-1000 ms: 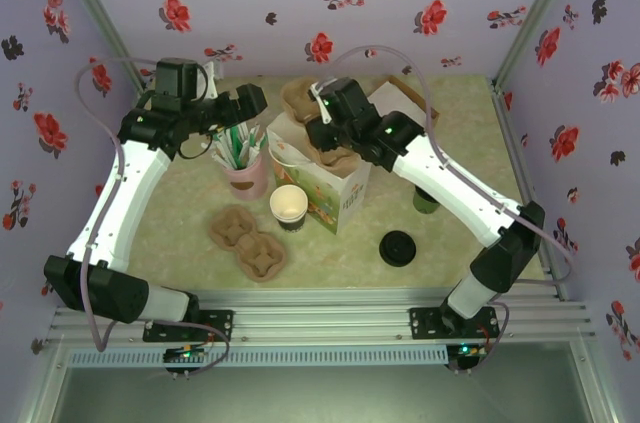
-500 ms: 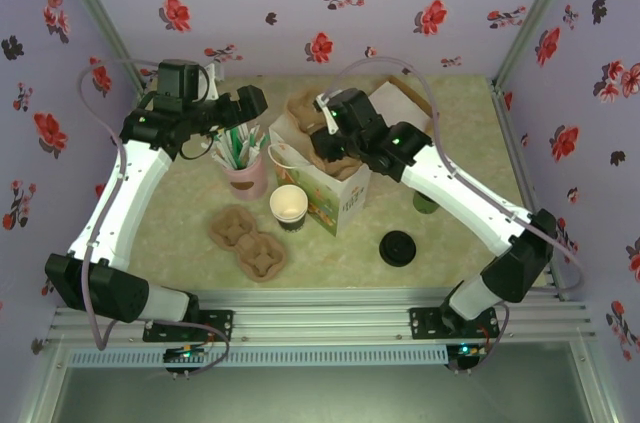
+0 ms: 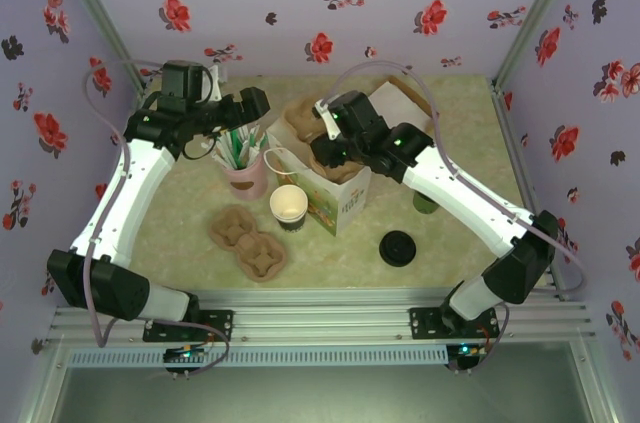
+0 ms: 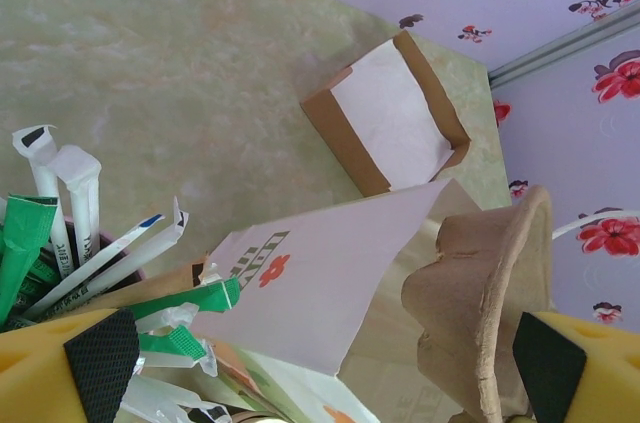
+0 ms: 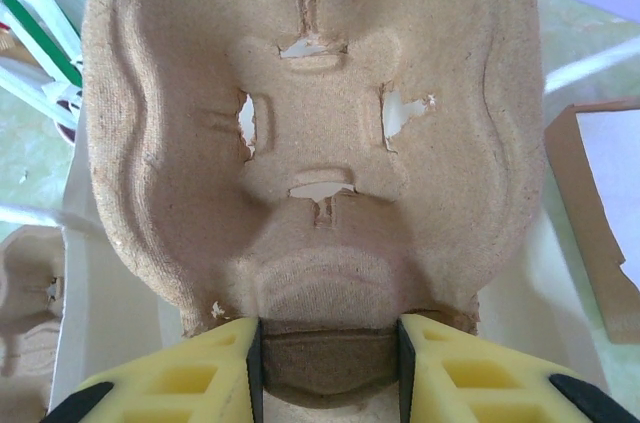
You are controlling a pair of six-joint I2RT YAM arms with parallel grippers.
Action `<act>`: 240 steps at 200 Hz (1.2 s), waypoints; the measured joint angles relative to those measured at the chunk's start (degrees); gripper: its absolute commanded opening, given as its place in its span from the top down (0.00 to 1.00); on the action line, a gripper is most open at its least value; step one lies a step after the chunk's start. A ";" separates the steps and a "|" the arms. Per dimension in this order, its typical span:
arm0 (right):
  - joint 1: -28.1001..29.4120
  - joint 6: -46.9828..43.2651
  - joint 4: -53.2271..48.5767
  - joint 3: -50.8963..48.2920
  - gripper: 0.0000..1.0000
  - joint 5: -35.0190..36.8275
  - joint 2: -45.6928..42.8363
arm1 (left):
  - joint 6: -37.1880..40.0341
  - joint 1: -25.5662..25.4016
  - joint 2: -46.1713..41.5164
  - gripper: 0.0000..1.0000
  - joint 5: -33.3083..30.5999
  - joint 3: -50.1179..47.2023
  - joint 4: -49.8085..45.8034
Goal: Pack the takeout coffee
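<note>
1. Purple floral walls box in a pale green table (image 3: 470, 143). On it stands a printed paper bag (image 3: 335, 205) with its mouth open upward
2. My right gripper (image 5: 325, 348) is closed on the narrow middle of a brown pulp carrier (image 5: 315, 143), with the pulp pinched between both fingers. From above, the carrier hangs tilted over the bag's mouth
3. My left gripper (image 4: 320, 373) is spread wide and clamps nothing that I can see. It hovers behind the pink cup of stirrers (image 3: 245, 175), near the bag's back corner
4. The takeout coffee (image 3: 289, 205) sits on the table just beside the bag's front left wall, uncovered. Its black lid (image 3: 398, 248) lies well apart to the right
5. I judge the step in hand to be seating the carrier in the bag, so the cup can follow
6. To do it well, I would centre the carrier over the mouth, level it so the wells face up, and lower it slowly
7. The bag looks light and thin-walled, so a snag on its rim could tip it toward the open cup. I would steady the rim with the left gripper
8. I would let go only once the carrier rests on the bottom
</note>
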 measured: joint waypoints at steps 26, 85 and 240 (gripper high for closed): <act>0.00 -0.44 -1.38 0.07 0.64 -0.39 0.28 | 0.00 0.00 0.00 0.01 0.00 0.00 0.04; 0.00 -0.81 -4.61 1.86 0.64 -0.37 3.41 | 0.00 0.00 0.02 0.01 0.00 -0.04 0.13; 0.00 1.99 -6.60 2.78 0.65 3.82 2.05 | 0.17 -1.64 1.42 0.09 -0.07 -0.42 0.13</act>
